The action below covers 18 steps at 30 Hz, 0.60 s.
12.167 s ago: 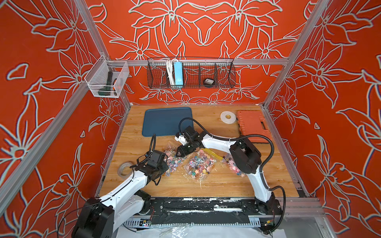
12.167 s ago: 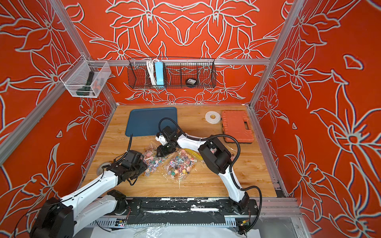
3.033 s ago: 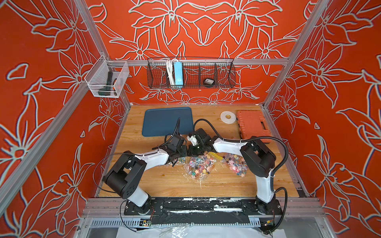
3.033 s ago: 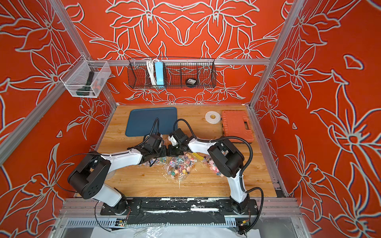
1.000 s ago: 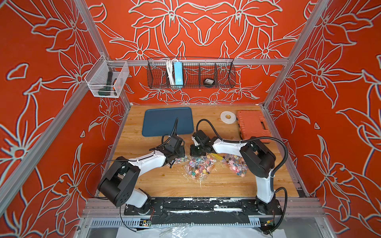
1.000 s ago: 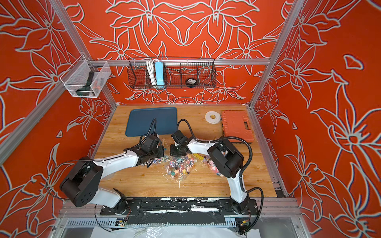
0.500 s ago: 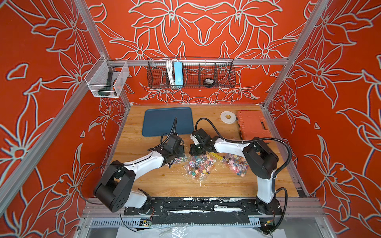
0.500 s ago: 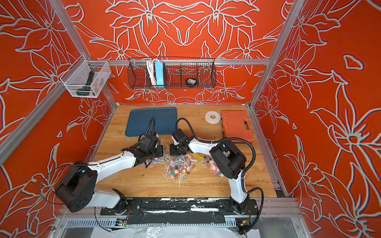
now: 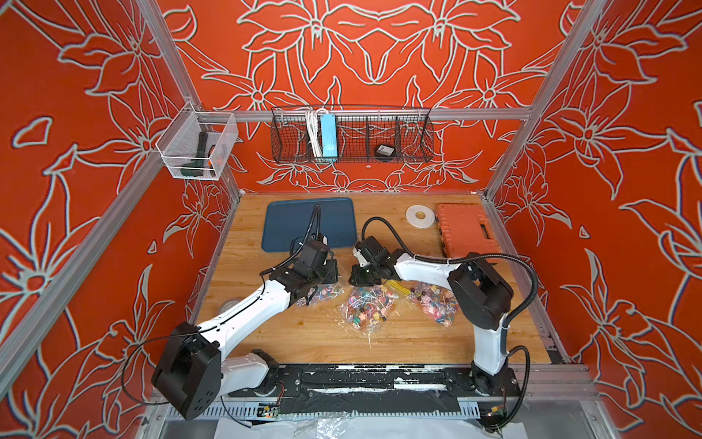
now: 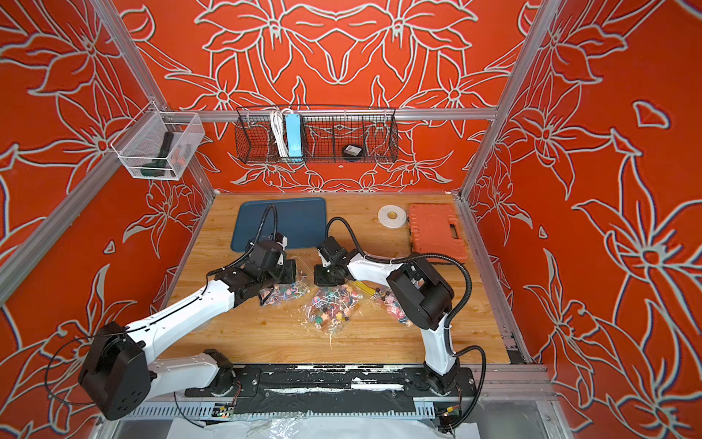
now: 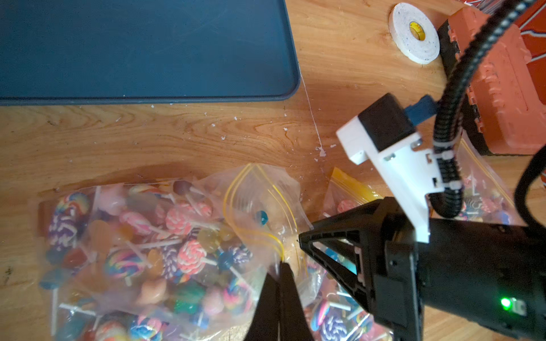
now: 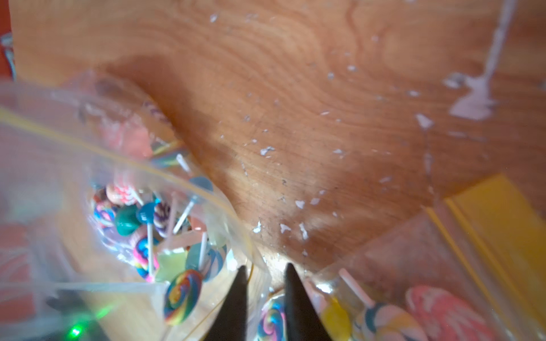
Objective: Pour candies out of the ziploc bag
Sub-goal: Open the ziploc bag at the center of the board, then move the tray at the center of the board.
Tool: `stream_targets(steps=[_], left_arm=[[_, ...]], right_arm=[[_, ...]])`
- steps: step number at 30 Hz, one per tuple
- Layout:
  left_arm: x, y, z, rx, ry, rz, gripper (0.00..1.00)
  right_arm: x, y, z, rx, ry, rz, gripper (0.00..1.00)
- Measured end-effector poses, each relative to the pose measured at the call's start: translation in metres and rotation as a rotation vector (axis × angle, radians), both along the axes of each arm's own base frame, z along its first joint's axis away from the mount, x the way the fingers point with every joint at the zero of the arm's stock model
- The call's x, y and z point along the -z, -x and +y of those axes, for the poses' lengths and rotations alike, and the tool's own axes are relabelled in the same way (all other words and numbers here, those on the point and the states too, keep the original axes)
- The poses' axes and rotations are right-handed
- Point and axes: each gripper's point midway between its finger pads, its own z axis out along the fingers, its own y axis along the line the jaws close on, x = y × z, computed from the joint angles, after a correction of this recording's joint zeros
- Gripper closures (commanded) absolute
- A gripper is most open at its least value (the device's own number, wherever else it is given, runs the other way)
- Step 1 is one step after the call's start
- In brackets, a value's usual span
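Since twelve seconds ago the left gripper [image 11: 279,265] has gone from beside the bag's [image 9: 322,294] left end to its mouth corner, and the right gripper [image 12: 264,270] has shifted right to meet it there. Within the last second the right fingers have parted.

The left fingers are pressed together on the bag's zip rim, pinching the film. The right fingers stand a little apart, with the rim's yellow line running down toward the gap. Whether they touch it I cannot tell.

The bag lies on the table [image 9: 304,338], left of centre. Its long axis runs across the table, and its mouth end, puffed open, faces the right arm. The candies [image 11: 189,254] are inside it, heaped toward the closed end with sticks pointing all ways. One blue head sits alone near the mouth.

Bare wood separates the bag from the tray [image 9: 309,224] on the far side, and a wider bare strip runs along the near edge.

The middle bag [image 9: 366,309] lies just beside the mouth, partly under the right gripper. The right bag [image 9: 433,304] lies beyond it, beside the right arm. The tape roll [image 9: 419,216] and case [image 9: 461,232] stand in the far right corner, the roll well apart from the bags, the case's near end close to the right bag's top.
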Motion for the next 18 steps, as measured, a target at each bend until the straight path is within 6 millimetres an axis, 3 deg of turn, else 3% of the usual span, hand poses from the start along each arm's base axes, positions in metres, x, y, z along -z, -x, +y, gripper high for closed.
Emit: stream_targets(steps=[4, 5, 7, 8, 10, 12, 14, 18], left_arm=[[0.006, 0.003, 0.002, -0.002, -0.005, 0.014, 1.00], [0.008, 0.004, 0.002, -0.002, -0.007, 0.018, 1.00], [0.011, 0.005, 0.003, -0.002, -0.008, 0.024, 1.00], [0.013, 0.006, 0.003, -0.004, -0.008, 0.027, 1.00], [0.015, 0.007, 0.003, -0.006, -0.006, 0.030, 1.00], [0.018, 0.009, 0.004, -0.008, -0.001, 0.035, 1.00], [0.020, 0.010, 0.003, -0.009, 0.006, 0.040, 1.00], [0.020, 0.010, 0.001, -0.005, 0.019, 0.041, 1.00]], right_arm=[[-0.024, -0.020, -0.020, 0.047, -0.002, -0.028, 0.55], [-0.035, -0.031, -0.028, 0.070, -0.009, -0.046, 0.59], [-0.056, -0.054, -0.039, 0.099, -0.032, -0.089, 0.85], [-0.071, -0.068, -0.042, 0.117, -0.057, -0.113, 0.93], [-0.091, -0.092, -0.046, 0.133, -0.096, -0.151, 1.00], [-0.103, -0.114, -0.044, 0.138, -0.131, -0.179, 0.99], [-0.105, -0.136, -0.034, 0.133, -0.150, -0.196, 0.90], [-0.074, -0.163, -0.015, 0.122, -0.125, -0.169, 0.70]])
